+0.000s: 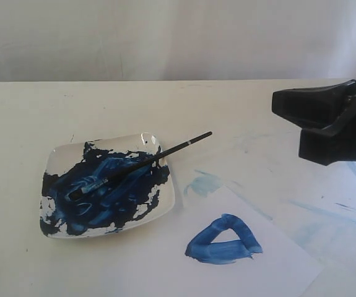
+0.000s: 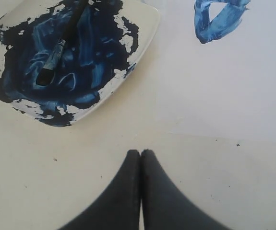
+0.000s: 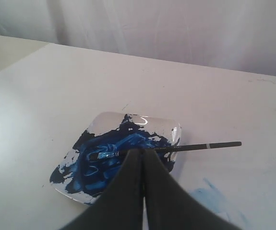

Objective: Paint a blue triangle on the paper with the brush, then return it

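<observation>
Blue paint closes into a full triangle (image 1: 224,240) on the paper (image 1: 283,263), a thick dark outline with rounded corners around a small white centre, so the painting step looks done. That sheet lies toward the near edge of the table (image 1: 103,105), on its right half, and the triangle sits near the sheet's left edge, well apart from everything else. As for the brush (image 1: 147,162), it lies in the dish (image 1: 65,158), bristles down in the dark paint and the black handle leaning over the dish's far right rim, its end out over bare table. Nothing holds it. The dish sits just left of the paper, near it but, as far as I can tell, not touching. Pale smears (image 1: 202,184) show by the paper's far corner; they are no part of the shape

Over the table's right side the right gripper (image 3: 143,152) hangs high, well clear of the brush, jaws pressed together on nothing. Toward the near left corner the left gripper (image 2: 140,153) hovers well above the table, jaws together and empty too, the dish ahead of it

Judging by this, both parts of the task, painting and putting the brush down again, appear complete. What is left, if anything, is only to draw the arms clear; whether the dish is the brush's proper place I cannot confirm from these views
</observation>
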Robot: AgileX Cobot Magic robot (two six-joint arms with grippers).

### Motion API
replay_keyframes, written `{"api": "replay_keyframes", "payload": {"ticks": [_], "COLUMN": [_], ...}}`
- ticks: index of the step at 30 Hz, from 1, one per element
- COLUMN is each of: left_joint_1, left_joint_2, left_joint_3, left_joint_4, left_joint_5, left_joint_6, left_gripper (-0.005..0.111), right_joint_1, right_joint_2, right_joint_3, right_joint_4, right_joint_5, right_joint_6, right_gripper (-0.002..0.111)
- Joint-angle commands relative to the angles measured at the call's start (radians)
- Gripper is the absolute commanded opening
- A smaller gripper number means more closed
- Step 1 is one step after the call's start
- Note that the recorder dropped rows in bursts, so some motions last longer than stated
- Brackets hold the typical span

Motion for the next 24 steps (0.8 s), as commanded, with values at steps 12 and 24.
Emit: {"api": "replay_keyframes", "payload": {"ticks": [12,24], "left_joint_1": [0.418,0.879], "left_joint_2": [-0.129,-0.35], "left_joint_3": [0.006,0.01], "left_joint_4": [0.005,0.037], "left_joint_5": [-0.001,-0.007], "left_joint_6": [-0.008,-0.003], "left_gripper": [0.0,0.0], "right_joint_1": [0.0,0.0], "right_joint_2": [-0.006,-0.006], "right_joint_3": [0.004,0.004], "right_joint_4": [0.0,0.002], "right_joint_5": [-0.005,-0.005], "right_joint_6": [-0.006,-0.006], "right_gripper": [0.0,0.0]}}
